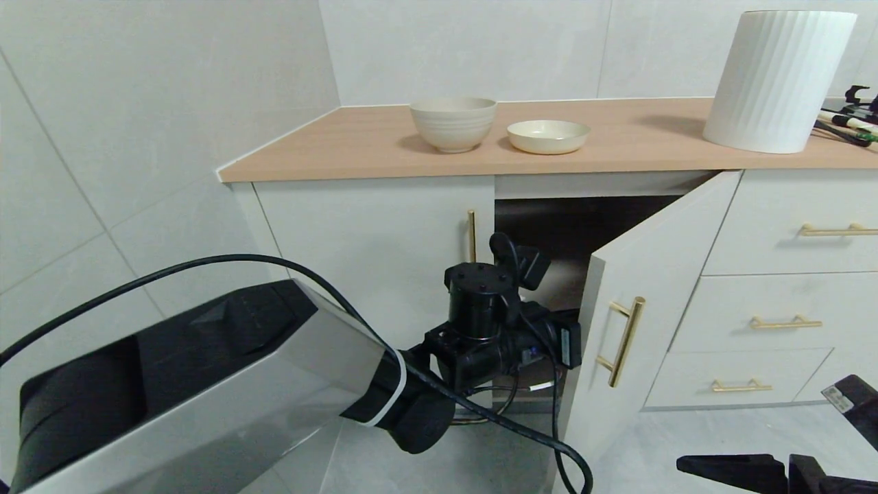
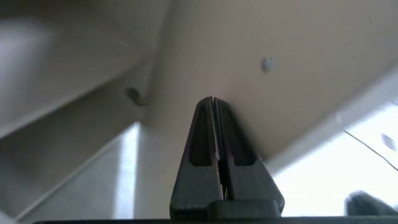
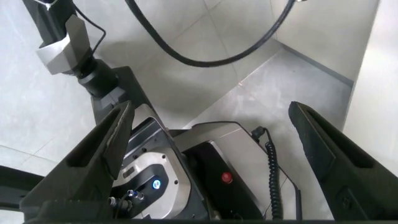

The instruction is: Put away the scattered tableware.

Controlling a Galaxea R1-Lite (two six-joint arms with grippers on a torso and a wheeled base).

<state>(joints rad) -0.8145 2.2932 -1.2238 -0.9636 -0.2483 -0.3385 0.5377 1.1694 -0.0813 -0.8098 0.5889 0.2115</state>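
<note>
While nudging the cabinet door (image 1: 651,274) wider, press the left end effector (image 2: 213,102), pinched shut on nothing, flat against its inner face. Swing fully clear before fetching bowl (image 1: 453,123) and plate (image 1: 548,136), side by side on the tabletop (image 1: 329,151). Park the right end effector (image 3: 210,109), spread wide and empty, low.

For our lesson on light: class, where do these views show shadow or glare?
Head view: the bowl and dish cast soft shadows on the countertop; the open cabinet is dark inside. Left wrist view: glare washes out the area beside the shut pincer.
</note>
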